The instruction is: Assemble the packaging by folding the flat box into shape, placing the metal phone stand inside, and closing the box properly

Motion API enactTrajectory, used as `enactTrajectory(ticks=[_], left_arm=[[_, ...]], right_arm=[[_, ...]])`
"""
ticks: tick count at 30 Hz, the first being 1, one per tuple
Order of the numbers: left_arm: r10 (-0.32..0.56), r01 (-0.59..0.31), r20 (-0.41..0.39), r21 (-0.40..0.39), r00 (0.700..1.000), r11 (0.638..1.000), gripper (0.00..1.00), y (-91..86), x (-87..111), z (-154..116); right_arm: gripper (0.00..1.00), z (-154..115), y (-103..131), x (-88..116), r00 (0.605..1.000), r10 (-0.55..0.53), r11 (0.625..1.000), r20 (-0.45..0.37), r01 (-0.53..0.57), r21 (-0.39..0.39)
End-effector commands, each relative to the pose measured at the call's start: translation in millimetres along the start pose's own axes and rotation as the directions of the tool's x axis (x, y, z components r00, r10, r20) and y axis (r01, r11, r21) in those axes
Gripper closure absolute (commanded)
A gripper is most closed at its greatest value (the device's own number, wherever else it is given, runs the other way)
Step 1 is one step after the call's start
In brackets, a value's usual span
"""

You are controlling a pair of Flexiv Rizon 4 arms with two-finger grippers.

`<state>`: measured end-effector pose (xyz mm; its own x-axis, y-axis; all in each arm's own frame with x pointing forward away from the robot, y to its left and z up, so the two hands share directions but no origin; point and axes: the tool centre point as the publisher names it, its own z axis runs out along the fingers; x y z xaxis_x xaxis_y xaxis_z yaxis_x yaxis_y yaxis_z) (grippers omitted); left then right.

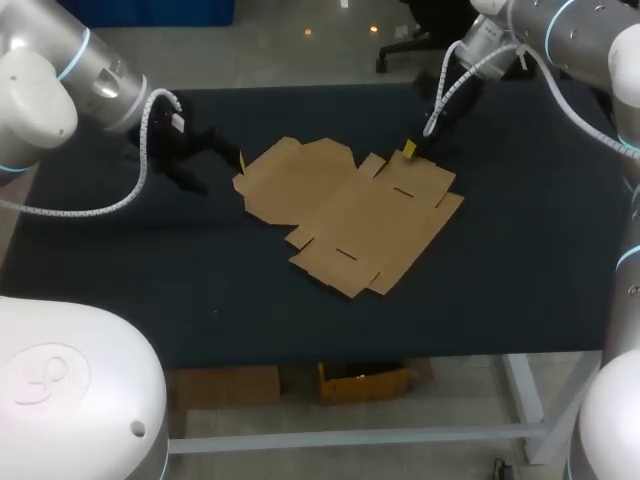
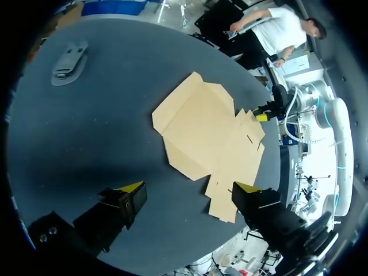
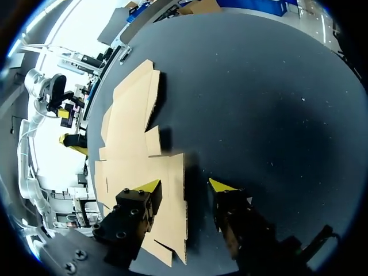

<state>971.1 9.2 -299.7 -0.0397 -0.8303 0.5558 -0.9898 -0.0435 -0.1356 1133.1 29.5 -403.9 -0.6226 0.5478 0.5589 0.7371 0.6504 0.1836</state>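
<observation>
Flat box (image 3: 132, 149) edge btwn spread fingers of R gripper (image 3: 186, 184).

The left arm (image 1: 95, 75) comes in from the far left, and the left end effector (image 1: 218, 168) hovers at left of centre with its fingers (image 2: 123, 202) spread wide. The right arm (image 1: 560, 30) slants down from the far right corner. The right end effector (image 1: 412, 150) points down at the far middle, with its yellow-tipped fingers (image 3: 141, 201) also apart.

Spread tool (image 3: 186, 185) straddles an edge of the flat box (image 3: 129, 138) on the table (image 3: 259, 86).
</observation>
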Motion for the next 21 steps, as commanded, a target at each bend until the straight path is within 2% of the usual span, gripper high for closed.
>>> enactTrajectory(ticks=[1, 10, 13, 14, 16, 17, 21], left_arm=[[-0.004, 0.004, 0.004, 0.005, 1.000, 1.000, 0.00, 1.5, -0.1, -0.3], [-0.009, 0.009, 0.007, 0.010, 1.000, 1.000, 0.00, 1.1, -0.5, 0.0], [-0.010, 0.010, 0.007, 0.010, 1.000, 1.000, 0.00, 1.1, -0.7, 0.5], [-0.011, 0.011, 0.007, 0.010, 1.000, 1.000, 0.00, 1.1, -0.9, 0.6], [-0.013, 0.013, 0.007, 0.010, 1.000, 1.000, 0.00, 1.2, -1.3, 0.5], [-0.014, 0.014, 0.007, 0.010, 1.000, 1.000, 0.00, 1.3, -1.5, 0.4], [-0.014, 0.014, 0.008, 0.011, 1.000, 1.000, 0.00, 2.4, -1.8, -0.3]], right_arm=[[0.53, 6.1, 4.8, -7.3, 0.973, 0.051, 0.897, -0.226, 0.055, 0.439], [0.58, 11.0, -1.3, -3.2, 0.966, 0.052, 0.896, -0.254, 0.067, 0.440], [0.69, 11.7, -2.6, -1.9, 0.962, 0.049, 0.902, -0.267, 0.073, 0.427], [0.85, 11.9, -2.9, -1.6, 0.961, 0.049, 0.904, -0.272, 0.073, 0.420], [0.96, 12.1, -3.7, -0.5, 0.959, 0.046, 0.908, -0.278, 0.076, 0.412], [1.00, 12.1, -4.2, 0.4, 0.959, 0.044, 0.910, -0.281, 0.078, 0.407], [1.00, 12.6, -5.7, 3.3, 0.955, 0.036, 0.919, -0.295, 0.084, 0.386]])
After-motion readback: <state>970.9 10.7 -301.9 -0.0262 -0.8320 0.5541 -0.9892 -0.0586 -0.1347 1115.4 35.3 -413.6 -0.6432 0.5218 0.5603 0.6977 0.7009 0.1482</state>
